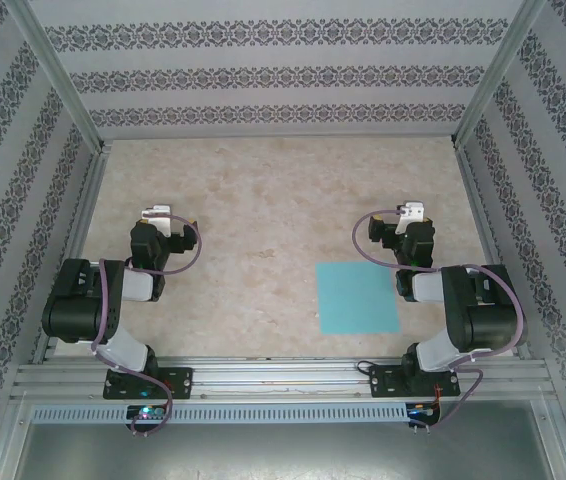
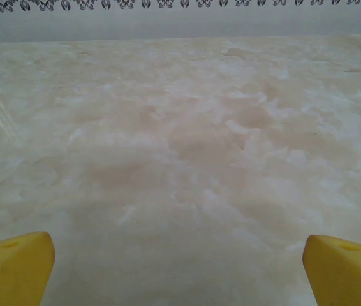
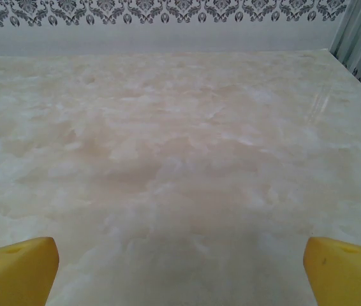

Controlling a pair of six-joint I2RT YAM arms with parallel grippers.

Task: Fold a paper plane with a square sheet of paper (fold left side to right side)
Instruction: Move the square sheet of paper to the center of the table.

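From above, a square sheet of thin light turquoise paper [image 1: 358,297] lies flat and unfolded on the marbled beige counter [image 1: 263,190]. The right hand [image 1: 410,213] hangs just beyond the sheet's far right corner, clearly nearer; the left hand [image 1: 155,214] is well off to its left. At the left wrist, yellow fingers [image 2: 14,264] stand spread wide, gripping nothing. At the right wrist it is the same: spread and empty.

The square sheet of paper [image 1: 358,297] lies flat, unfolded, on the marbled table [image 1: 263,190], just beside the right arm [image 1: 478,312]; the left arm [image 1: 78,305] sits well apart.
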